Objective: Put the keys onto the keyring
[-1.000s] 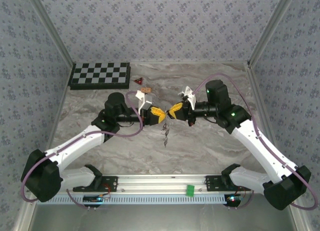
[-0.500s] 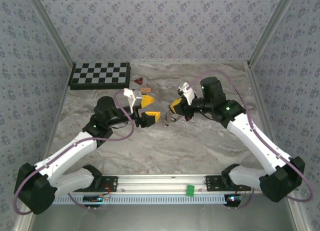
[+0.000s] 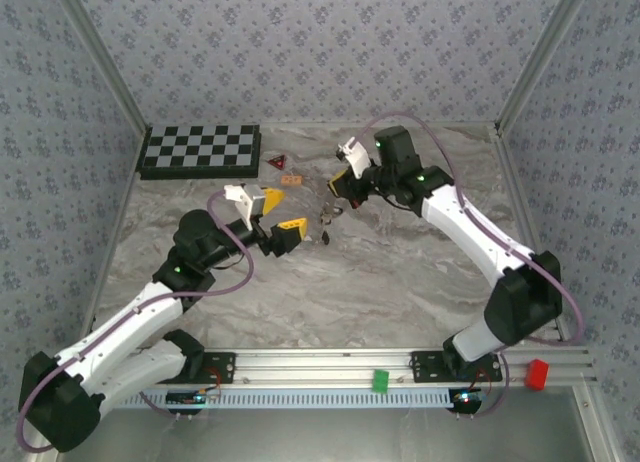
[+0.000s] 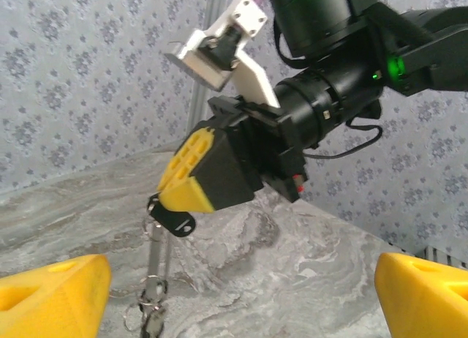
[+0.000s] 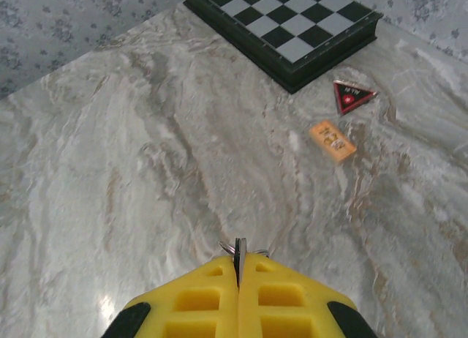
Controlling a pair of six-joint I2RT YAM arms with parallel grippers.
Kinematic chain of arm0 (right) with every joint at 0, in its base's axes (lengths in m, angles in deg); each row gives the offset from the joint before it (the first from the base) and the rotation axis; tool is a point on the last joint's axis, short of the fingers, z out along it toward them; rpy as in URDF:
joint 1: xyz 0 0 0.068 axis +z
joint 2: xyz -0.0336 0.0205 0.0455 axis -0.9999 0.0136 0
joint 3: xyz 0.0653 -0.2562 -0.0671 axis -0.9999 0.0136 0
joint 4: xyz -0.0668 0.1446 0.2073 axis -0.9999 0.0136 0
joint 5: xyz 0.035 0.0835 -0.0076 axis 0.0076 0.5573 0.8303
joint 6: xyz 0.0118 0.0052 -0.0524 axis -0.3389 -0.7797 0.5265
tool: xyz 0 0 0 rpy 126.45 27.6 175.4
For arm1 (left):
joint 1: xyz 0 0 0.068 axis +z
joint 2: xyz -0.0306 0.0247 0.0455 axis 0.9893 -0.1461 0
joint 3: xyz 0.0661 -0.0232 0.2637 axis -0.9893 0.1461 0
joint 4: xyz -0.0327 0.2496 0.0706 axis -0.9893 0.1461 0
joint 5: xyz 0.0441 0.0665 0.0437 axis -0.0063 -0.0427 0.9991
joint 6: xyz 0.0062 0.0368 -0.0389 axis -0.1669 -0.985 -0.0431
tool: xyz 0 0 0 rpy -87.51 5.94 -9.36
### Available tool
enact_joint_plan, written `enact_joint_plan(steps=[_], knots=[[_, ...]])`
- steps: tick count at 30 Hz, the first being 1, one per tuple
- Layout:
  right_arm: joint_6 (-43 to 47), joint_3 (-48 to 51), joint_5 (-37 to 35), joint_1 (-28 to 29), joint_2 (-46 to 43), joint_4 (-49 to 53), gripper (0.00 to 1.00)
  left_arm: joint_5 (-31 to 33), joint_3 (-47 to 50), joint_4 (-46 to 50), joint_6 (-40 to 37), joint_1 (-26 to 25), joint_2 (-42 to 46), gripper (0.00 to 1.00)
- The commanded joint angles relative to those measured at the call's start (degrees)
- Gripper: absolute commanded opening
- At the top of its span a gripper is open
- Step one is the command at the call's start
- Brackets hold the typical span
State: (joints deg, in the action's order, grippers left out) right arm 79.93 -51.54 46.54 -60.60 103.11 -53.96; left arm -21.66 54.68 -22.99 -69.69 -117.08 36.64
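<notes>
Marble tabletop (image 3: 400, 282); right claw (image 5: 240, 268) pinching keys (image 4: 172, 221); left claw (image 3: 280, 212) agape

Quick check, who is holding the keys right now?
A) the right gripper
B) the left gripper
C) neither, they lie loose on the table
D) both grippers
A: the right gripper is shut on the keys, which hang from it, while the left gripper stands open, apart from them.

Hanging keys (image 4: 174, 222) cut off by the lower edge, keyring (image 5: 228, 246) in plain view below the right hand (image 5: 240, 268), count unclear
</notes>
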Motion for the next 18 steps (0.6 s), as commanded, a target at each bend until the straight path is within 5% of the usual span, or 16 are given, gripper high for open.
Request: enact_joint_plan(steps=[1, 8, 18], knots=[[-1.38, -5.52, -0.83, -0.45, 5.6, -3.61, 0.0, 1.65, 0.54, -1.19, -0.31, 0.58, 1.34, 0.93], [-5.67, -12.17, -1.04, -1.79, 14.9, -5.42, 0.0, 1.91, 0.85, -0.51, -0.75, 0.66, 2.19, 0.93], [-5.16, 0.27, -1.89, -2.08, 11.83, -6.74, 0.0, 1.79, 1.02, -1.34, -0.53, 0.76, 1.22, 0.94]])
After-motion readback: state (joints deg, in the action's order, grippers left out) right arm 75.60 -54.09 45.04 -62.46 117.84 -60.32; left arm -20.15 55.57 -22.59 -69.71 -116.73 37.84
